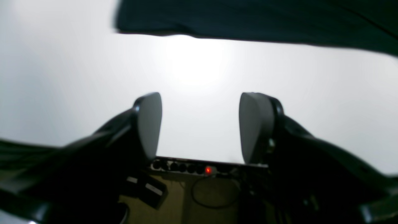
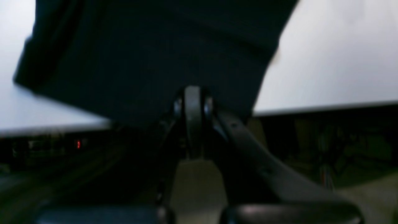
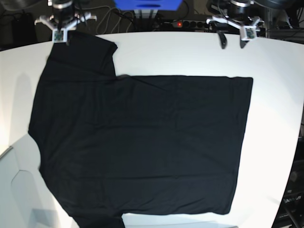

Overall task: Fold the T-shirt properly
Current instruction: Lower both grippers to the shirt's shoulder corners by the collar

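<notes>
Black curved fingers [image 1: 149,124], grey oval pads [image 1: 255,127], white wrist brackets [image 3: 64,21]

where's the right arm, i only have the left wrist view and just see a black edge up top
Observer: The right gripper is shut on nothing, above the T-shirt's sleeve at the table's far edge.
Operator: is the shirt laid out or bunched
Observer: Laid out flat across the white table, hem side toward your arm.
Operator: am i over the cloth
Observer: No. In the base view the left gripper hangs beyond the shirt's far corner, jaws apart, holding nothing.
Operator: any print showing
Observer: None in the base view; the side facing up is plain black.
</notes>
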Robot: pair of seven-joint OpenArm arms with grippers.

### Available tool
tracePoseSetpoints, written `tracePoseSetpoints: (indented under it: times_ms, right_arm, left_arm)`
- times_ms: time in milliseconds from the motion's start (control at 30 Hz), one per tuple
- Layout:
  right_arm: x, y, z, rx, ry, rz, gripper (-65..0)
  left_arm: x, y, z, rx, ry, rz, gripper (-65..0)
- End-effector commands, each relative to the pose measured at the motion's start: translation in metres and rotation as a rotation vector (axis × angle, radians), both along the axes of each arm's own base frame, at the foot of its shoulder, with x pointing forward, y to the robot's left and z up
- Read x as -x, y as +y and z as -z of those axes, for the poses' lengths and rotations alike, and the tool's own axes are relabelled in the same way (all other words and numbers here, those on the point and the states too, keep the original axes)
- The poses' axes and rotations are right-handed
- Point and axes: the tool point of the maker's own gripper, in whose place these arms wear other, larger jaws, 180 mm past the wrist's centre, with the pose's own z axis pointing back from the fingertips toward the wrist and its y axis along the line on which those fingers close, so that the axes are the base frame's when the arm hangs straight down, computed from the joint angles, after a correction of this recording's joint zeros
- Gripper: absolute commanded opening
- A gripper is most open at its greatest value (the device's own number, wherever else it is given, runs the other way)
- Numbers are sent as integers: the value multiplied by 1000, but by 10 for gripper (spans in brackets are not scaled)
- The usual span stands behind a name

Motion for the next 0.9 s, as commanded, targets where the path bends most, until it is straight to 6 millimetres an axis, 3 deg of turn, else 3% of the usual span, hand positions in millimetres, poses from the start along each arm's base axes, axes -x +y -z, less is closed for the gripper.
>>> tracePoseSetpoints:
  times_ms: [0, 100, 300, 400, 533, 667, 767, 867]
  right_arm:
    - [-4, 0, -8, 2, -32, -9, -650]
    - [-13, 1, -13, 3, -59, -10, -601]
    - [-16, 2, -15, 2, -73, -12, -381]
    - [-16, 2, -15, 2, -73, -12, -313]
    - [-19, 1, -15, 2, -78, -12, -291]
    - [-19, 1, -15, 2, -75, -11, -291]
    - [-19, 1, -15, 2, -75, -11, -291]
    - [-19, 2, -15, -2, -76, 1, -291]
  left_arm:
    - [-6, 2, -9, -2, -38, -3, -270]
    - [-13, 13, -14, -25, -61, -20, -270]
    - [-24, 23, -20, -47, -98, -38, -269]
    - [-28, 34, -16, -62, -107, -70, -269]
    - [-38, 47, -6, -72, -113, -99, -262]
    - [-48, 56, 4, -76, -118, -120, -191]
    - [-59, 62, 8, -78, -134, -134, -178]
    - [-71, 88, 11, -104, -156, -204, -178]
